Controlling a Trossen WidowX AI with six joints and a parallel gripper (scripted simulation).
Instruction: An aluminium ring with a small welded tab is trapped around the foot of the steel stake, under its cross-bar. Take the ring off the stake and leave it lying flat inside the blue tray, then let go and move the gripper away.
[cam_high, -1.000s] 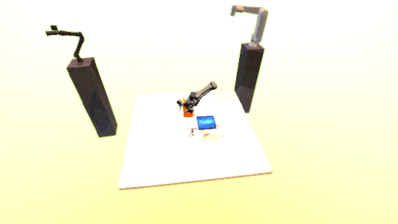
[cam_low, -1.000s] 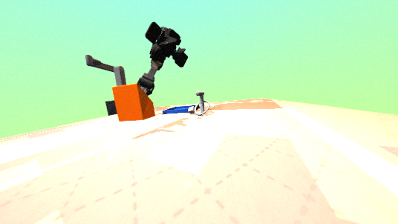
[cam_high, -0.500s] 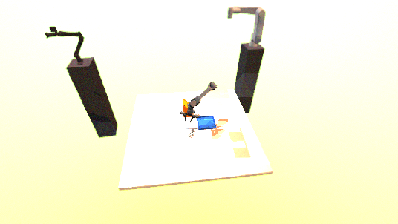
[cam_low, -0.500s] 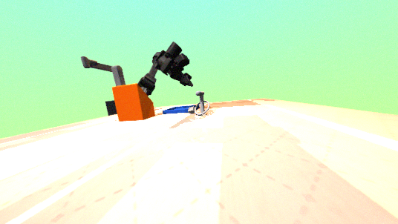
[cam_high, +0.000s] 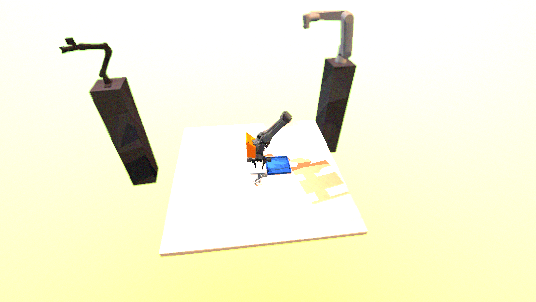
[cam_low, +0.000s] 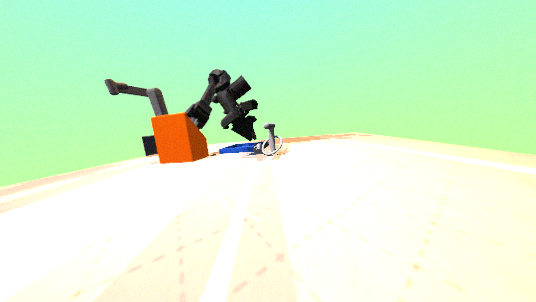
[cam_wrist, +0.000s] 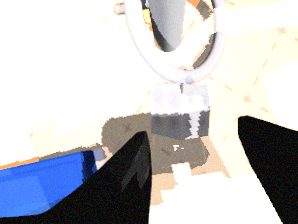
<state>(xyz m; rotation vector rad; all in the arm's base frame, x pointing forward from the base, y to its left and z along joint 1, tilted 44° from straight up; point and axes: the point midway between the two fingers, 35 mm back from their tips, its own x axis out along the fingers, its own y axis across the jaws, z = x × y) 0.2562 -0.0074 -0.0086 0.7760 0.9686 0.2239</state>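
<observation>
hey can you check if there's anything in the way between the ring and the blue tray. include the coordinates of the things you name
Yes: the steel stake (cam_low: 271, 139) (cam_wrist: 168, 22) stands up through the ring (cam_low: 262, 150) (cam_wrist: 150, 59), its cross-bar (cam_low: 269, 125) above.

Pale aluminium ring (cam_high: 257, 183) (cam_low: 281, 145) (cam_wrist: 149, 59): tilted, encircled stake's foot. Grey steel stake (cam_high: 259, 176) (cam_low: 271, 139) (cam_wrist: 169, 22): upright, cross-barred. Blue rectangular tray (cam_high: 278, 165) (cam_low: 236, 149) (cam_wrist: 45, 175): lay flat nearby.
</observation>
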